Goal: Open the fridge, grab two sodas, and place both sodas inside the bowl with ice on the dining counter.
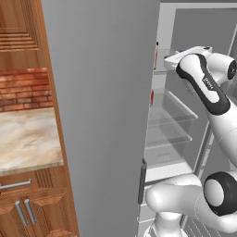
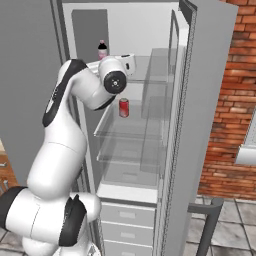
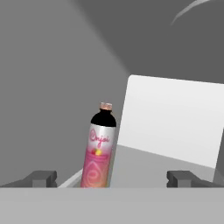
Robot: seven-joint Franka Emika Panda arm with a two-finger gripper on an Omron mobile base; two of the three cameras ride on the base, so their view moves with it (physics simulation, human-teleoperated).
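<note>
Gripper (image 3: 111,178) fingers are standing spread wide, holding nothing, inside the open matte-grey fridge (image 2: 210,100). Straight ahead, between the fingertips but apart from them, a pink-labelled bottle with a dark neck (image 3: 100,148) is standing upright on the upper glass shelf. A small red cylindrical can (image 2: 123,107) is sitting one shelf lower.

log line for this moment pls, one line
fridge: open | gripper: open, empty, aimed at pink bottle on upper shelf | red soda can: shelf below, untouched
</note>
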